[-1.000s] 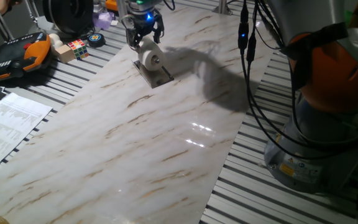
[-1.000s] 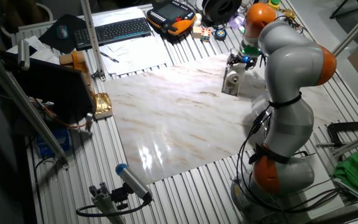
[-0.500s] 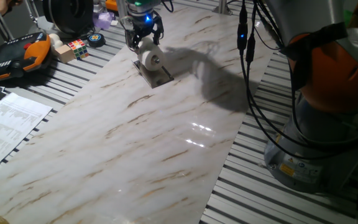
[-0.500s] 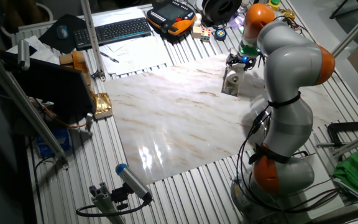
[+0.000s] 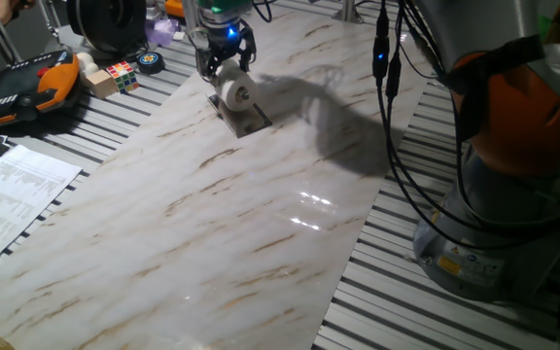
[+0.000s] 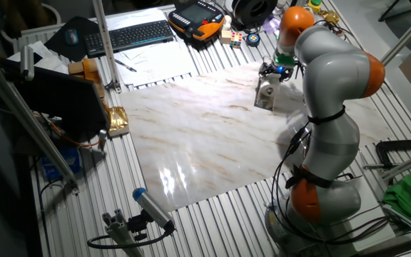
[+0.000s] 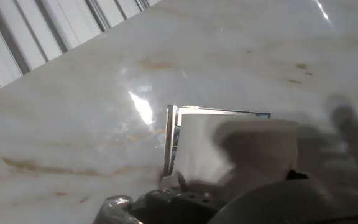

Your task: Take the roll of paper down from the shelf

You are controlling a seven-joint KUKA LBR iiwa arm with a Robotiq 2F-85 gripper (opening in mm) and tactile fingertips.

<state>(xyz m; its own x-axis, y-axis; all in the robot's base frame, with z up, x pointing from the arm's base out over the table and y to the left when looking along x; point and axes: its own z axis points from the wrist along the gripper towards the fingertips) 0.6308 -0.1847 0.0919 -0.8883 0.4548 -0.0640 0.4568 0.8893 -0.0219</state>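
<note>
Because the roll of paper lies on the shelf on the desk, the gripper hangs above it; whether its fingers pinch the roll, I cannot tell.

No legible text, brand or number anywhere. Printed lines on the paper sheet left of the bench, too small to read. Yellow label on the robot base, likewise unreadable. Keyboard key legends too small to make out.
</note>
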